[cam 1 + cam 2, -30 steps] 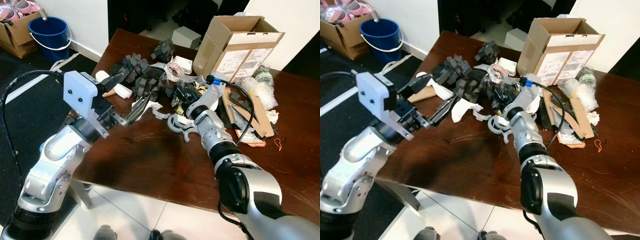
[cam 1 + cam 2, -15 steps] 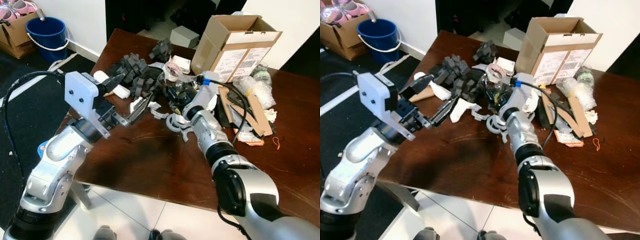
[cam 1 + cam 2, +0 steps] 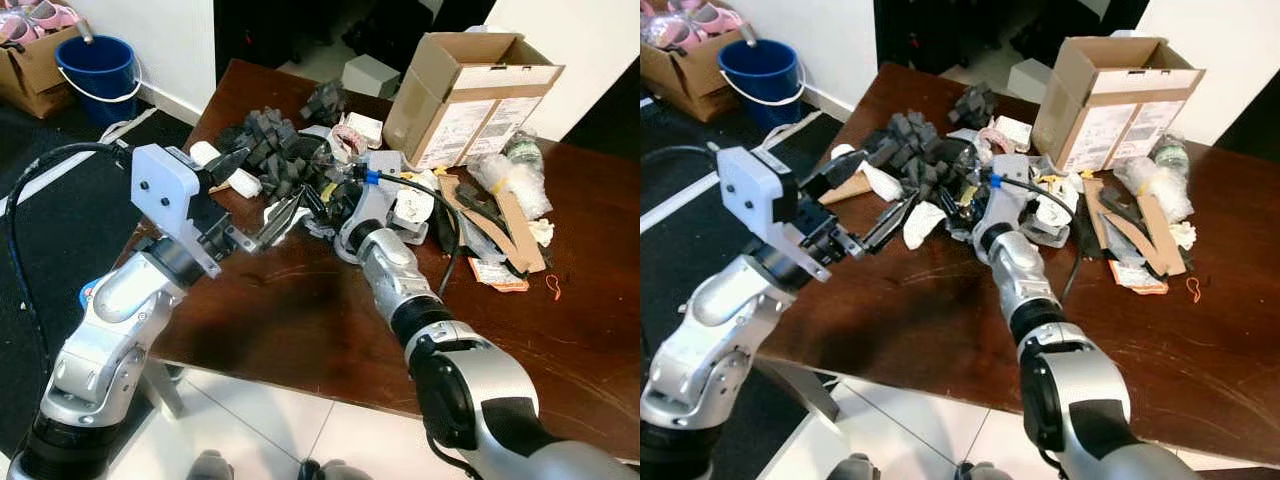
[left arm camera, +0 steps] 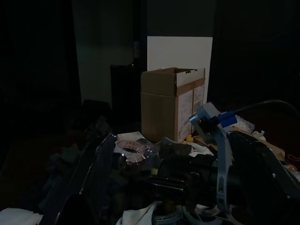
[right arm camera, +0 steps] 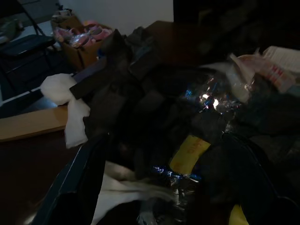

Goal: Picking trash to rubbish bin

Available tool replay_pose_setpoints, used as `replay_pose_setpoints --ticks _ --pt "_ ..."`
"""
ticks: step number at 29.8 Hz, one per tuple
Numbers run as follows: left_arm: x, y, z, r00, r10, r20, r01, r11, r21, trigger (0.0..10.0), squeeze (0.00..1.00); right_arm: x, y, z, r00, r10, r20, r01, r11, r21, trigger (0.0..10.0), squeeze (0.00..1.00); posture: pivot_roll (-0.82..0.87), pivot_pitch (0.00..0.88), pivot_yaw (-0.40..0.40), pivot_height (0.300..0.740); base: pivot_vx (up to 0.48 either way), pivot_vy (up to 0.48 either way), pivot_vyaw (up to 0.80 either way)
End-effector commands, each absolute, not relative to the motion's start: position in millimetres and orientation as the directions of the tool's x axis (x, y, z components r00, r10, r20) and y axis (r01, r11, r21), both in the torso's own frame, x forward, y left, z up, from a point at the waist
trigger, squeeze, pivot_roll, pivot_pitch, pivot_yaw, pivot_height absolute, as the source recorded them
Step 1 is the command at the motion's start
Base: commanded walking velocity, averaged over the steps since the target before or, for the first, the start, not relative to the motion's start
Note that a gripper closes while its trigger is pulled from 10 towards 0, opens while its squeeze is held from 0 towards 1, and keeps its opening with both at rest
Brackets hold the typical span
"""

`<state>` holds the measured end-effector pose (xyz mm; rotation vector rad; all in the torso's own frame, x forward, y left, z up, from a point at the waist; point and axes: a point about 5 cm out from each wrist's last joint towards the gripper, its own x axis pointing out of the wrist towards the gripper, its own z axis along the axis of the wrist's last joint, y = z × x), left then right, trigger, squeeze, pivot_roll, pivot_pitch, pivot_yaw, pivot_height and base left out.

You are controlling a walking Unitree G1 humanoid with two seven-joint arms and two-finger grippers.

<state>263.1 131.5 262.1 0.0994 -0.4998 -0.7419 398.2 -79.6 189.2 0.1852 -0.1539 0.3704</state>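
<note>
Here a brown tabletop [image 3: 300, 330] is seen from above, with a heap of trash spread across its far half, from about ten o'clock to two o'clock. Off the tabletop at ten o'clock, a blue bucket [image 3: 97, 72] stands on the floor; it may serve as the rubbish bin, though that is a judgement.

Moving left to right: the left gripper [image 3: 287, 207] reaches in from eight o'clock, its jaws parted and empty, tips hovering just beside a white crumpled paper [image 3: 921, 221] at the near edge of the heap. Behind it, at eleven o'clock, lie dark foam pieces [image 3: 262, 135]. Near the centre, the right gripper [image 3: 322, 205] has pushed in among the rubbish from six o'clock. Its wrist camera looks between two spread, unclenched fingers at a crinkled clear wrapper [image 5: 208, 96] and a yellow label [image 5: 190, 149], holding nothing. At one o'clock stands an open cardboard box [image 3: 468, 92], with cardboard strips [image 3: 505, 225] and plastic bags [image 3: 510, 175] at two o'clock.

The step in hand appears to be choosing and gripping one piece. To do it well, each gripper should settle on a single loose item at the heap's edge, close fully around it, and lift straight up so neighbouring scraps are not dragged off the tabletop.
</note>
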Motion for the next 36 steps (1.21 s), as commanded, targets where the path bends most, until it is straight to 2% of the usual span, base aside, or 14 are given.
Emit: replay_pose_setpoints --ticks 1,10,14,17,18,25,29,36 --pt "260.1 125.3 255.9 0.62 -0.681 0.39 0.645 0.725 0.24 10.0 0.0 399.2 -90.1 191.7 0.932 0.298 0.206 -0.326 0.937 0.122 10.0 0.0 0.32 0.176 -0.16 0.74 0.0 0.0 0.0" --pt "259.6 124.8 255.8 0.62 -0.681 0.39 0.646 0.725 0.239 10.0 0.0 404.4 -106.3 206.7 0.948 0.195 0.251 -0.233 0.963 0.133 10.0 0.0 0.32 0.178 -0.16 0.74 0.0 0.0 0.0" --pt "259.6 124.8 255.9 0.619 -0.681 0.391 0.646 0.725 0.239 10.0 0.0 405.8 -110.7 200.3 0.97 0.151 0.192 -0.17 0.982 0.083 10.0 0.0 0.31 0.178 -0.16 0.74 0.0 0.0 0.0" --pt "259.8 124.0 255.7 0.618 -0.683 0.39 0.648 0.723 0.239 10.0 0.0 405.8 -113.4 185.5 0.99 0.104 0.097 -0.117 0.983 0.143 10.0 0.0 0.31 0.178 -0.16 0.74 0.0 0.0 0.0" --pt "259.8 123.4 255.8 0.616 -0.684 0.39 0.65 0.722 0.239 10.0 0.0 404.7 -112.6 177.0 0.994 0.096 0.05 -0.104 0.973 0.206 10.0 0.0 0.32 0.179 -0.16 0.74 0.0 0.0 0.0" --pt "258.3 122.6 256.1 0.616 -0.684 0.39 0.65 0.721 0.238 10.0 0.0 402.9 -100.6 176.6 0.987 0.144 0.072 -0.158 0.951 0.265 10.0 0.0 0.32 0.191 -0.162 0.74 0.0 0.0 0.0" --pt "257.0 122.0 256.5 0.617 -0.683 0.392 0.65 0.722 0.235 10.0 0.0 403.4 -95.7 182.4 0.982 0.161 0.1 -0.181 0.954 0.238 10.0 0.0 0.32 0.198 -0.164 0.74 0.0 0.0 0.0" --pt "252.6 120.4 255.6 0.622 -0.676 0.396 0.648 0.728 0.224 10.0 0.0 407.2 -95.1 206.0 0.965 0.177 0.193 -0.198 0.976 0.095 10.0 0.0 0.33 0.23 -0.174 0.74 0.0 0.0 0.0"
